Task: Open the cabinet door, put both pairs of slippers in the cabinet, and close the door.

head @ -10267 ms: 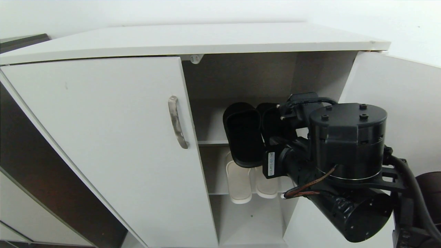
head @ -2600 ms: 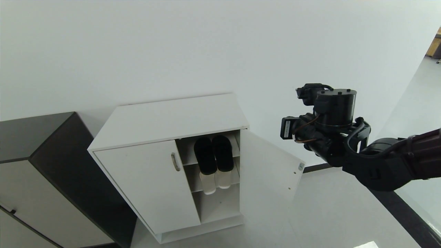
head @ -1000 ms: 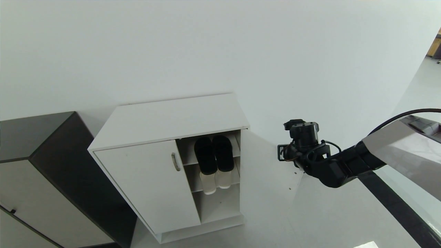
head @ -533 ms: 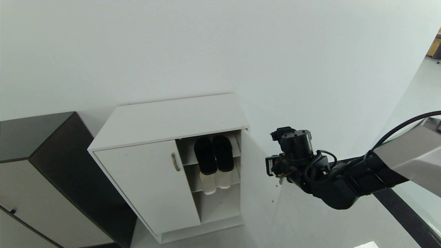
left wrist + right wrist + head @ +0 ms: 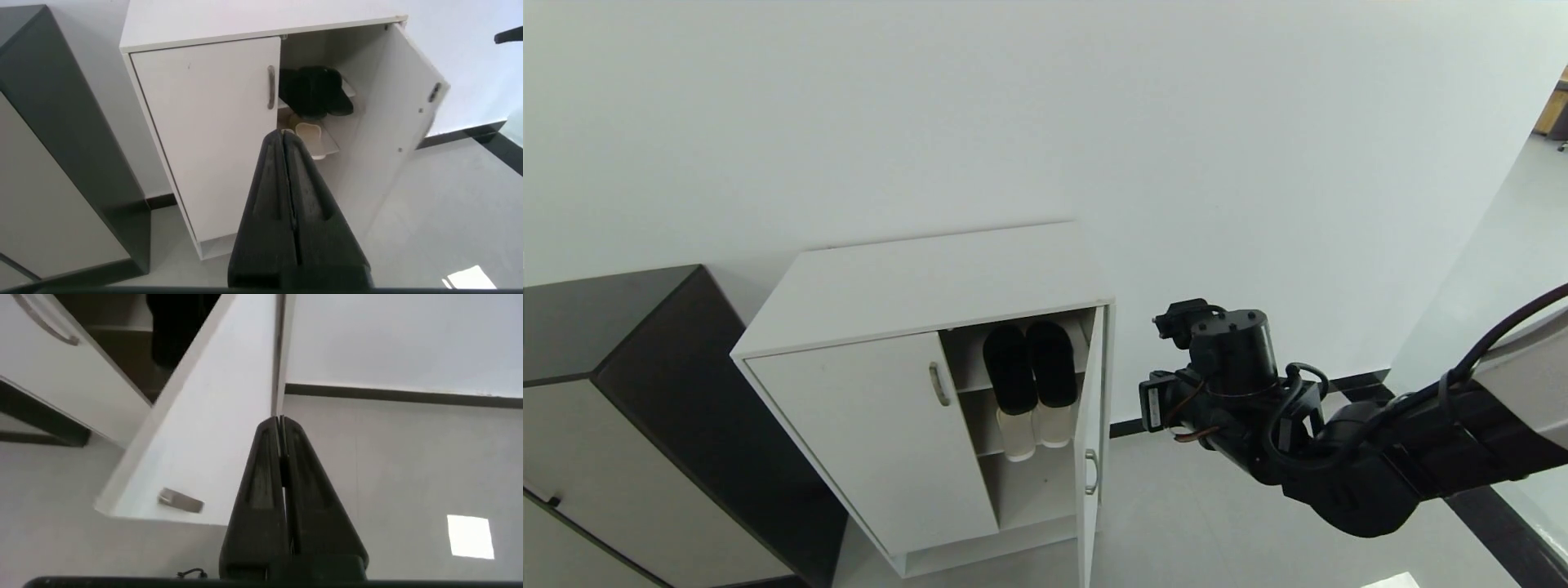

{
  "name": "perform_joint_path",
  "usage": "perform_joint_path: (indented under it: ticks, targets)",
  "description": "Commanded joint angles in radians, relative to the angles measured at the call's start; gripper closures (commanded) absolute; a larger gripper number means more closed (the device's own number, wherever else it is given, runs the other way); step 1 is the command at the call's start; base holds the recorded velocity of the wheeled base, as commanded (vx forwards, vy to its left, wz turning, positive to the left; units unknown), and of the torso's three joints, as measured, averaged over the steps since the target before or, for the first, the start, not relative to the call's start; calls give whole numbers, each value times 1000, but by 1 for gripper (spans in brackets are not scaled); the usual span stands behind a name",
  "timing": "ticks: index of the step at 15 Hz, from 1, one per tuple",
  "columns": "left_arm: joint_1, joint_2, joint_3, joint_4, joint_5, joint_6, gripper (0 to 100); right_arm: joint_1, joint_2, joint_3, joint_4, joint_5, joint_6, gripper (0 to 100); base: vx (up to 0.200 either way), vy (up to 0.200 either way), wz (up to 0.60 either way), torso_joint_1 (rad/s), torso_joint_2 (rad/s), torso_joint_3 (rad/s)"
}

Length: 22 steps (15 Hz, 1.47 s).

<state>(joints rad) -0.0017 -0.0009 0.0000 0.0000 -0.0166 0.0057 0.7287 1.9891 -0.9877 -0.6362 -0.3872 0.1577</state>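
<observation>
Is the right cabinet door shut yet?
No, partly open: the right door stands out edge-on, and the black slippers and white slippers show inside.

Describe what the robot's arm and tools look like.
The right arm is black, with rounded joints, a bolt-topped cylinder at the wrist, a small white label, looping black cables, thin reddish wires and a grey upper cover. The left tool and right tool are matte black tapering wedges.

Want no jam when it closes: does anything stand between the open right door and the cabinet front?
Nothing visible does. The black slippers and white slippers lie on shelves inside the cabinet; the right claw is outside the door.
</observation>
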Motion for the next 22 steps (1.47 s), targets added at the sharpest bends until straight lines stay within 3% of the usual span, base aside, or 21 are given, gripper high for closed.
perform_joint_path:
  ticks: [1, 3, 9, 15, 17, 20, 22]
  targets:
    - [0, 1, 0, 0, 0, 0, 100, 1, -9, 9, -2, 4, -3, 100, 0, 0, 0, 0, 0, 0]
    - [0, 1, 0, 0, 1, 0, 100, 5, -7, 11, -2, 4, -4, 100, 0, 0, 0, 0, 0, 0]
    - [0, 1, 0, 0, 1, 0, 100, 17, -6, 15, -3, 4, -21, 100, 0, 0, 600, 2, 2, -2]
    - [0, 1, 0, 0, 1, 0, 100, 12, -7, 72, -71, 16, -58, 100, 0, 0, 0, 0, 0, 0]
    - [0, 1, 0, 0, 1, 2, 100, -17, -9, 138, -181, 142, -75, 100, 0, 0, 0, 0, 0, 0]
    - [0, 1, 0, 0, 1, 2, 100, -95, 20, 262, -329, 492, -99, 100, 0, 0, 0, 0, 0, 0]
    - [0, 1, 0, 0, 1, 0, 100, -129, 79, 268, -398, 551, -112, 100, 100, 0, 0, -1, 1, 1]
